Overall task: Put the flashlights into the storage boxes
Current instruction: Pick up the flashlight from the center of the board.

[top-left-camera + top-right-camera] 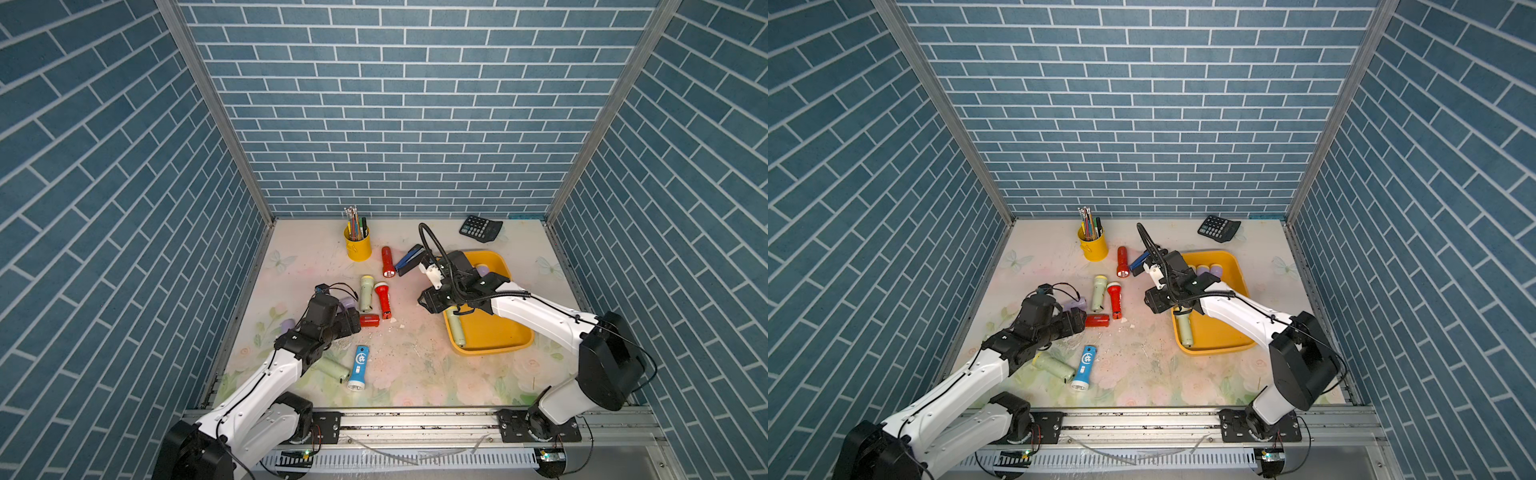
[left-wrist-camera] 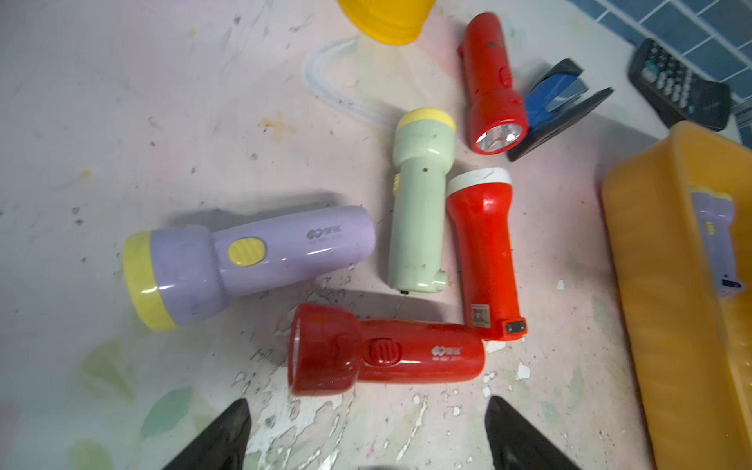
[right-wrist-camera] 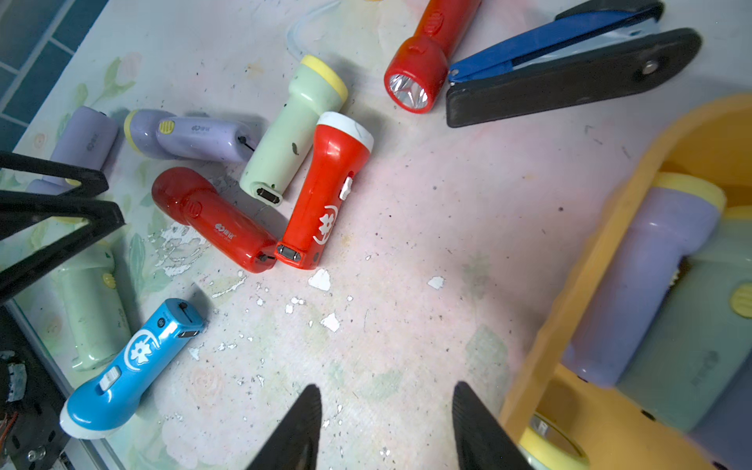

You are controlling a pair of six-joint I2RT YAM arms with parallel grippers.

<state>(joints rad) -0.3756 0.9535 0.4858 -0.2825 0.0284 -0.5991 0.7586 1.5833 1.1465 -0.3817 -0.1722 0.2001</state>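
Note:
Several flashlights lie on the flowered table: a dark red one (image 2: 386, 350), lilac (image 2: 248, 260), pale green (image 2: 419, 203), red with a white head (image 2: 484, 252), another red (image 1: 387, 262), a blue one (image 1: 359, 368) and a pale green one (image 1: 332, 370). My left gripper (image 2: 368, 401) is open and empty, low over the table just short of the dark red flashlight. The yellow storage box (image 1: 498, 332) at the right holds a pale green flashlight (image 1: 457, 330) and lilac ones (image 1: 1208, 271). My right gripper (image 3: 386, 385) is open and empty above the table beside the box's left rim (image 3: 569, 285).
A yellow pen cup (image 1: 358, 245) stands at the back. A blue-and-black stapler (image 1: 409, 259) lies open next to the far red flashlight. A black calculator (image 1: 481, 227) sits at the back right. Another lilac flashlight (image 1: 288, 324) lies by the left wall.

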